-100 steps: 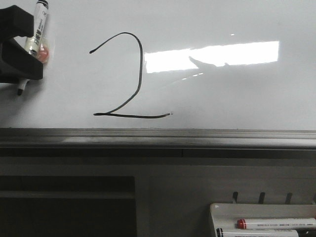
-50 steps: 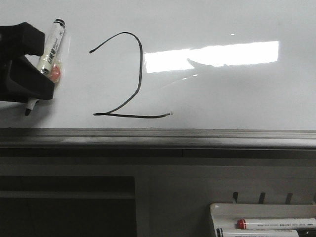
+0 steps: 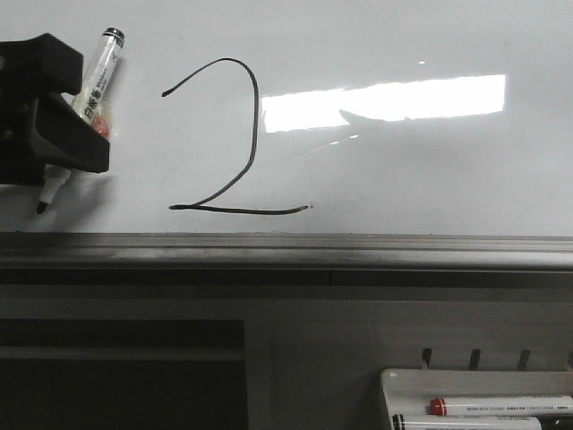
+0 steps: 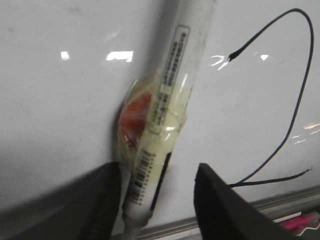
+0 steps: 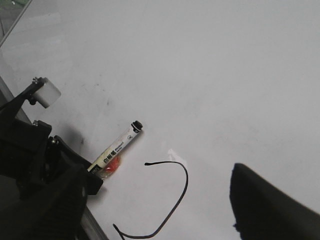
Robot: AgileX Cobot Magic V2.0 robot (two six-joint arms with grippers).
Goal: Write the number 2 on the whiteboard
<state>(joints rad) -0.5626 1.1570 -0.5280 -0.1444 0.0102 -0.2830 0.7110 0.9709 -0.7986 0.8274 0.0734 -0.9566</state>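
since the earlier frames the left end effector (image 3: 63,134) has shifted a little toward the digit and tipped the marker (image 3: 97,73), so its cap end now leans further toward the number 2 (image 3: 235,136) and its black tip (image 3: 42,206) points down at the board's lower rail. the left end effector is open around the marker's lower barrel, just below a red, tape-wrapped lump (image 4: 134,120). the right end effector (image 5: 150,210) shows only as two dark fingers (image 5: 270,205) standing far apart with nothing between them, well away from the marker.

the number 2 lies in the left half of the whiteboard (image 3: 430,179), its flat base stroke just above the grey rail (image 3: 358,251) and its curved top near the reflected ceiling light (image 3: 385,100). the stroke looks complete and unbroken, so the writing itself seems done and the step in hand is most likely letting go of the marker and leaving it stuck on the board.

to do that well, the fingers should come straight off the marker, away from the board, not slide along it, because any drag would leave a stray line beside the digit. the grip should stay open until the fingers are clear. a white tray (image 3: 474,399) with spare markers (image 3: 501,406) sits below the rail toward the right.
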